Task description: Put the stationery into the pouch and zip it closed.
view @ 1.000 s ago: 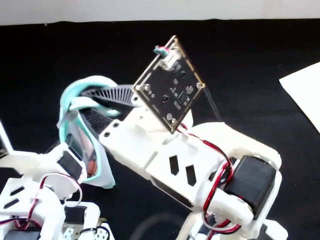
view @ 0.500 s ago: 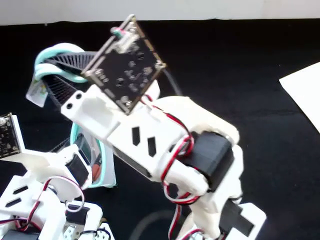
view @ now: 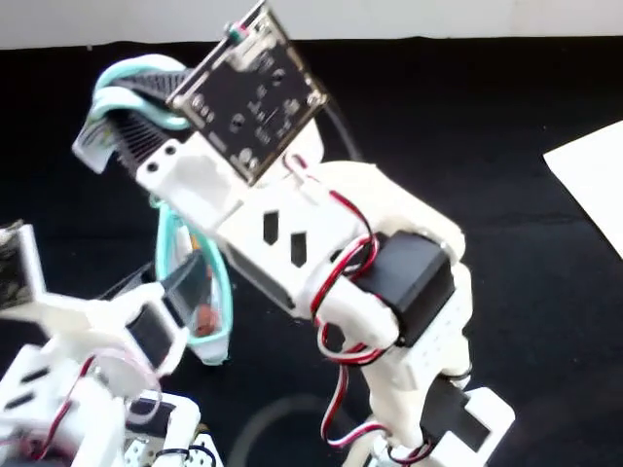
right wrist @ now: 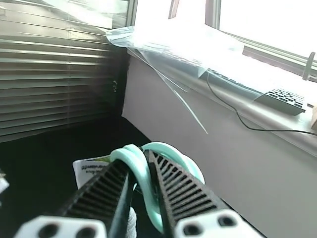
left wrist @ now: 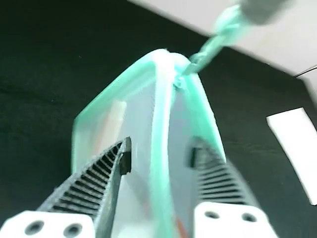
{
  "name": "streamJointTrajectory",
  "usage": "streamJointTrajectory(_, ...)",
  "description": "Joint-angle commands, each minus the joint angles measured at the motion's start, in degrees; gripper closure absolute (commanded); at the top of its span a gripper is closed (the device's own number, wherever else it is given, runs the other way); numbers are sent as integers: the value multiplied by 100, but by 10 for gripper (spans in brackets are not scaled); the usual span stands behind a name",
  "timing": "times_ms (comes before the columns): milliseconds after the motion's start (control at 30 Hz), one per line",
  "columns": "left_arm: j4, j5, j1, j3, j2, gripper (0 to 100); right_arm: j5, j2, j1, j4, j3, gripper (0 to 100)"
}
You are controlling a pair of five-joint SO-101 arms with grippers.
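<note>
- Upper left of the high view: right gripper (view: pixel 125 115), pinched narrow on the teal loop (view: pixel 136 76), with nothing else between the ribbed jaws.
- Low centre of the left wrist view: left gripper (left wrist: pixel 159 148), one jaw on either face of the pouch (left wrist: pixel 143 104), standing wide open. In the high view, this open gripper at lower left, the pouch hanging from the right gripper above the black table (view: pixel 487 97).
- Behind the clear wall, low in the pouch and just beside the left jaws: a reddish piece of stationery (view: pixel 204 319). Too little on show to name it or count others.
- Since a second ago: loop carried from mid-frame to the upper left corner, right arm swung along behind it. Most of that travel in the first half second, a smaller rise after.
- Over the same stretch: pouch drawn out longer, teal rim now running from the left jaws up toward the loop, against a shorter, bunched shape before.
- Left arm shifted slightly at lower left, hold on the pouch let go.
- Judged from this: filling probably done, closing in hand, one end anchored until just now and the pull hauled away from it.
- In the left wrist view, zip slider (left wrist: pixel 179 79) seemingly at the pouch's far tip, teal edges appearing to meet along the middle. Perhaps near the end of the track, though too blurred to be sure.
- Right edge of the high view: a white sheet (view: pixel 594 185), well apart from the work.
</note>
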Motion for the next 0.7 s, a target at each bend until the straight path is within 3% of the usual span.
streamJointTrajectory(0,132,26,66,-1279,57,773,79,-40,251,-189,-224,991)
streamJointTrajectory(133,132,26,22,-2281,57,848,79,-57,268,-198,-233,991)
streamJointTrajectory(233,176,0,-277,-2334,31,938,79,-66,251,-207,-233,991)
streamJointTrajectory(300,281,-387,-453,-2158,13,998,79,-66,251,-207,-233,991)
streamJointTrajectory(400,580,-1125,-716,-1798,4,994,79,-66,251,-207,-233,991)
streamJointTrajectory(533,782,-1240,-848,-673,4,993,79,-66,268,-453,-233,991)
streamJointTrajectory(667,492,-1240,-848,655,4,993,88,-57,268,-690,-233,991)
